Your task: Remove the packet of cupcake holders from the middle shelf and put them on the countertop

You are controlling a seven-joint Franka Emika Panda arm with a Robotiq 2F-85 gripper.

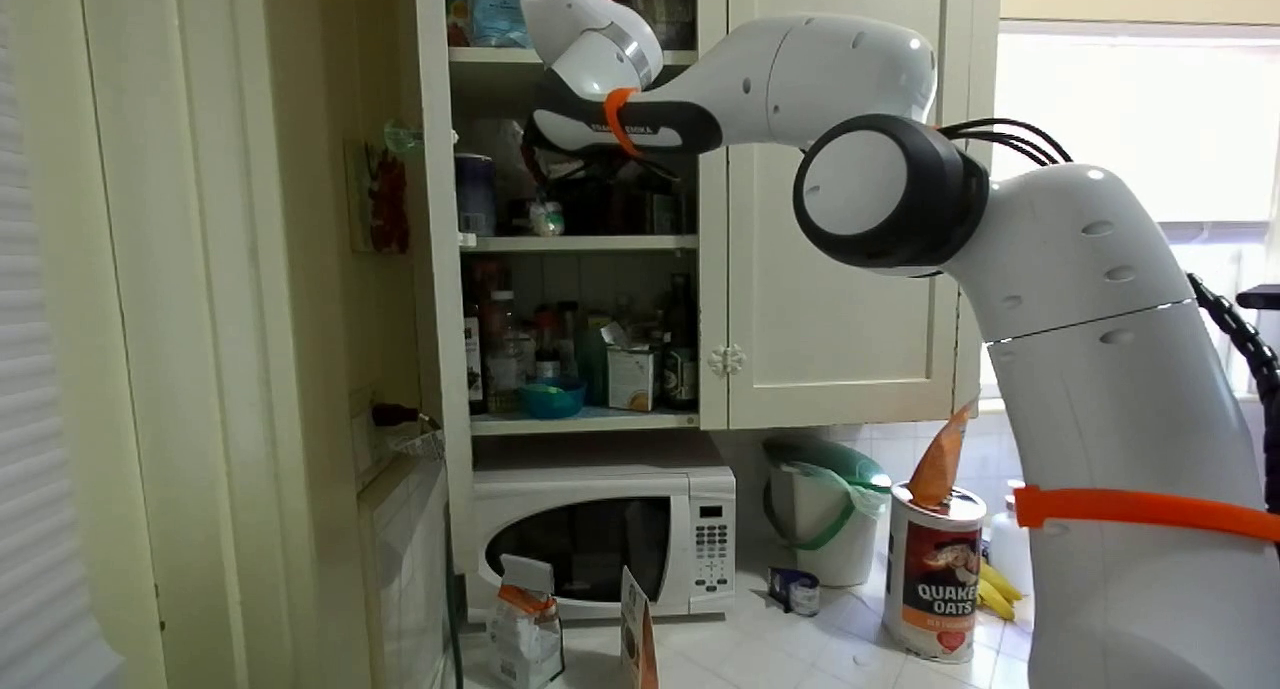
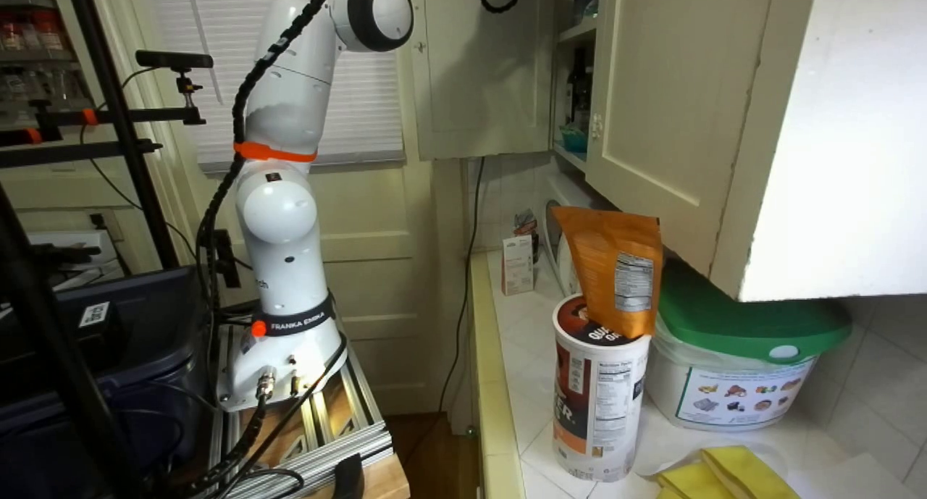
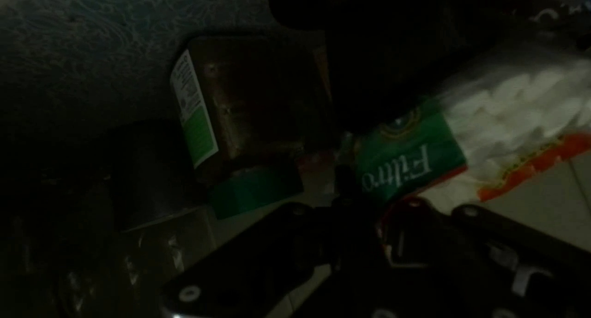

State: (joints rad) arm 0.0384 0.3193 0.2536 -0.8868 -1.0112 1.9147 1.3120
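Cupcake-holder packet (image 1: 546, 221) on middle shelf (image 1: 610, 243); tiled countertop (image 1: 745, 657) below; window (image 1: 1140, 109) bright.

In my wrist view I read "Filtro", upside down, on the packet (image 3: 478, 133). In an exterior view I get "QUAKE" over "OATS" on the canister (image 1: 933, 579); in an exterior view, "Nutrition Facts" there too, and "FRANKA EMIKA" on the arm (image 2: 286, 216).

There are three cupboard shelves (image 1: 590, 242), one microwave (image 1: 590, 482), one oats canister (image 1: 933, 569)
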